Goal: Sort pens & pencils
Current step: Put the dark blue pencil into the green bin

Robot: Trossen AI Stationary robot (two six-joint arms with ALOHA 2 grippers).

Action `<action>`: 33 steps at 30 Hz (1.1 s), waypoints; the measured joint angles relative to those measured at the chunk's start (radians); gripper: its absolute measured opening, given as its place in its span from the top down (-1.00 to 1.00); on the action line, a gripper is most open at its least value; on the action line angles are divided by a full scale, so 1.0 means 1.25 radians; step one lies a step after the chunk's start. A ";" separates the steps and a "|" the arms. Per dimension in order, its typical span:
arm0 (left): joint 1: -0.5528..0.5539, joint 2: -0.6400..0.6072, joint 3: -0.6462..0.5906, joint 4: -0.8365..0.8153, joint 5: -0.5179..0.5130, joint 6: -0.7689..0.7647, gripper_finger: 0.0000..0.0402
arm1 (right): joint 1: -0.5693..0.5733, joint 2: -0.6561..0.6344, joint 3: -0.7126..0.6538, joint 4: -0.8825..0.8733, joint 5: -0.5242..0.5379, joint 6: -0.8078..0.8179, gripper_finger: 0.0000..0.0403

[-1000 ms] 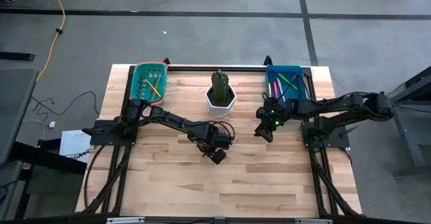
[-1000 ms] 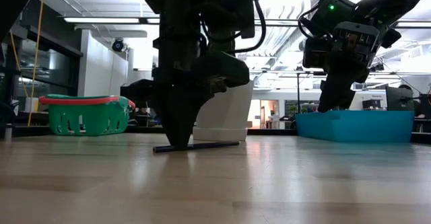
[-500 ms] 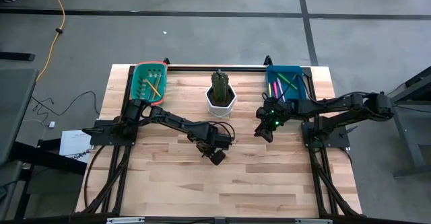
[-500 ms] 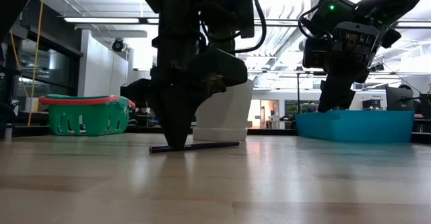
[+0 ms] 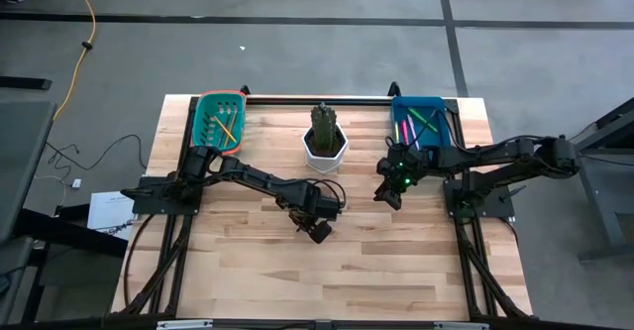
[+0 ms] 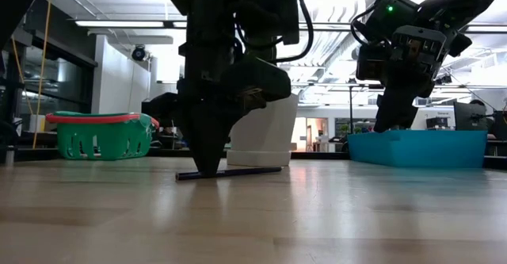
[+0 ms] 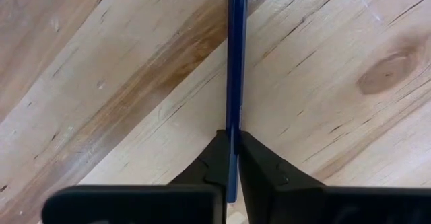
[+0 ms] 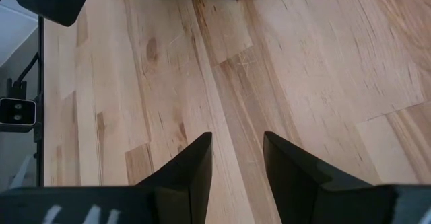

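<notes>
Left claw clenched on thin stiff dark-blue pencil flat on wooden table just in front of white hexagonal pot; light, slippery, end-gripped, may pivot; right claw released

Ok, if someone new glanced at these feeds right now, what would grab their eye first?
Probably the left end effector at mid-table, shut on a dark blue pencil lying flat on the wood. Next, the bright containers at the back: a green basket on the left, a blue bin with pink and green pens on the right.
</notes>
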 joint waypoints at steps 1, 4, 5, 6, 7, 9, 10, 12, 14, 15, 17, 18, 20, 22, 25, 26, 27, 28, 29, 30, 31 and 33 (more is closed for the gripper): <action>0.000 0.000 0.000 0.000 0.000 0.000 0.93 | 0.000 0.000 0.000 0.000 0.000 0.000 0.39; 0.000 0.000 0.000 0.001 0.000 0.000 0.91 | 0.000 0.000 0.000 0.000 0.000 0.000 0.39; 0.000 0.000 0.000 0.001 -0.001 0.000 0.91 | 0.000 0.000 0.000 0.000 0.000 0.000 0.39; 0.000 0.000 0.000 0.001 -0.001 0.000 0.91 | 0.000 0.000 0.000 0.000 0.000 0.000 0.39; 0.000 0.000 0.000 0.001 -0.002 0.000 0.91 | 0.000 0.000 0.000 0.000 0.000 0.000 0.39; 0.000 0.000 0.000 0.001 -0.006 -0.004 0.91 | 0.000 0.000 0.000 0.000 0.000 0.000 0.39; 0.000 0.000 0.000 0.001 -0.009 -0.006 0.91 | 0.000 0.000 0.000 0.000 0.000 0.000 0.39; 0.000 0.000 0.000 0.001 -0.009 -0.006 0.91 | 0.000 0.000 0.000 0.000 0.000 0.000 0.39; 0.000 0.000 0.000 0.001 -0.009 -0.006 0.91 | 0.000 0.000 0.000 0.000 0.001 0.000 0.39; 0.000 0.000 0.000 0.000 -0.009 -0.005 0.91 | 0.000 0.000 0.000 0.000 0.001 0.000 0.39; 0.000 -0.005 -0.001 -0.005 -0.009 0.001 0.91 | 0.000 0.000 0.000 0.000 0.002 0.000 0.39; 0.000 -0.005 -0.001 -0.007 -0.012 0.001 0.91 | 0.000 0.000 0.000 0.000 0.002 0.000 0.39; 0.000 -0.009 -0.002 -0.021 -0.022 0.003 0.91 | 0.000 0.000 0.000 0.000 0.002 0.000 0.39; 0.000 -0.020 -0.004 -0.042 -0.037 0.003 0.91 | 0.000 0.000 0.000 0.002 0.002 0.000 0.39; 0.000 -0.037 -0.002 -0.053 -0.056 0.005 0.91 | 0.000 0.000 0.000 0.006 0.002 0.000 0.39; 0.000 -0.043 -0.002 -0.060 -0.062 0.009 0.91 | 0.000 0.000 0.000 0.006 0.003 0.001 0.39; 0.000 -0.047 -0.002 -0.060 -0.065 0.011 0.91 | 0.000 0.000 0.000 0.007 0.005 0.003 0.39; 0.000 -0.051 -0.002 -0.065 -0.071 0.012 0.91 | 0.000 0.000 0.000 0.008 0.005 0.003 0.39; 0.000 -0.057 -0.002 -0.073 -0.077 0.012 0.91 | 0.000 0.000 0.000 0.011 0.005 0.004 0.39; 0.000 -0.062 -0.002 -0.084 -0.082 0.012 0.91 | 0.000 0.000 0.000 0.013 0.005 0.006 0.39; 0.000 -0.065 -0.001 -0.088 -0.086 0.012 0.91 | 0.000 0.000 0.000 0.013 0.005 0.006 0.39; 0.001 -0.073 -0.001 -0.103 -0.087 0.014 0.91 | 0.000 0.000 0.000 0.014 0.005 0.006 0.39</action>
